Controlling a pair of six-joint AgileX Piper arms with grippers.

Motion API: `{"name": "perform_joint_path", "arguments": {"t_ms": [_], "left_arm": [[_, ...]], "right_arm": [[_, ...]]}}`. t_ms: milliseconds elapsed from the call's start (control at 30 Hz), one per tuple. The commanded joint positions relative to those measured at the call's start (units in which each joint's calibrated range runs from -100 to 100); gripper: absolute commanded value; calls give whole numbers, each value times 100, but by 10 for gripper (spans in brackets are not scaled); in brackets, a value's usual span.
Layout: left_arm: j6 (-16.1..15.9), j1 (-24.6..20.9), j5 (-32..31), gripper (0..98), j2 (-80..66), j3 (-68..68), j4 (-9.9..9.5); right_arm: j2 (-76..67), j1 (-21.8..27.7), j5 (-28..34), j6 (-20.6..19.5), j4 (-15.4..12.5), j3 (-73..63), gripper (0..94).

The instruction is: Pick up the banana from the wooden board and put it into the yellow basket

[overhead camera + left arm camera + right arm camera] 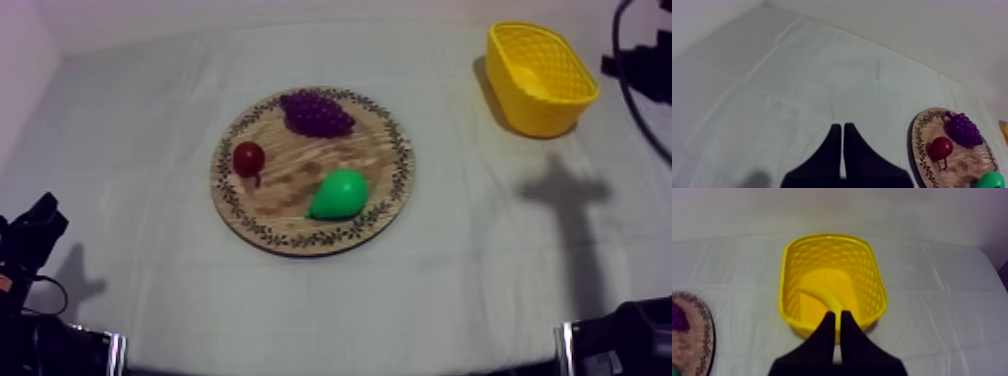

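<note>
A desk (470,290) covered by a grey-white cloth (140,130) is seen from above at a slant. The cloth lies mostly flat, with faint fold lines and soft creases across it. A pale, plain wall (882,208) rises behind the far edge of the desk.

Near the middle of the desk sits a round wooden board (295,170) with a leafy patterned rim. Three toy fruits rest on it: a bunch of grapes (317,112) at the far side, a small red fruit (249,157) at the left, and a green pear (338,194) at the near right.

A yellow basket (540,108) stands at the far right of the desk, well apart from the board. The banana (824,297) lies inside this basket, curved along its floor.

The right arm (645,65) comes in at the upper right, just beside the basket, and casts a dark shadow (565,190) on the cloth in front of it. The right tool (837,315) hangs above the basket's near rim, its two black fingers pressed together in a narrow wedge with nothing between them.

The left arm (30,240) sits low at the near left corner. The left tool (842,127) points over bare cloth beside the board, its fingers likewise together and holding nothing.
</note>
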Motion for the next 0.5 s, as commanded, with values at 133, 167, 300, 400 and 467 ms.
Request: {"name": "perform_joint_path", "arguments": {"t_ms": [133, 167, 300, 400, 467], "left_arm": [[1, -1, -1, 1, -5, -1, -3], [1, -1, -1, 1, -5, -1, -3], [0, -1, -1, 1, -5, -1, -3], [1, -1, -1, 1, -5, -1, -3], [1, -1, -1, 1, -5, -1, -3]], "right_arm": [[-2197, -136, -109, 429, -120, 2278, 8], [-2431, -166, -133, 425, -108, 2528, 7], [-3271, -266, -133, 287, 41, 3356, 4], [-3761, -356, 66, 240, -1, 3622, 4], [-4022, -403, 232, 151, 0, 3695, 3]]}}
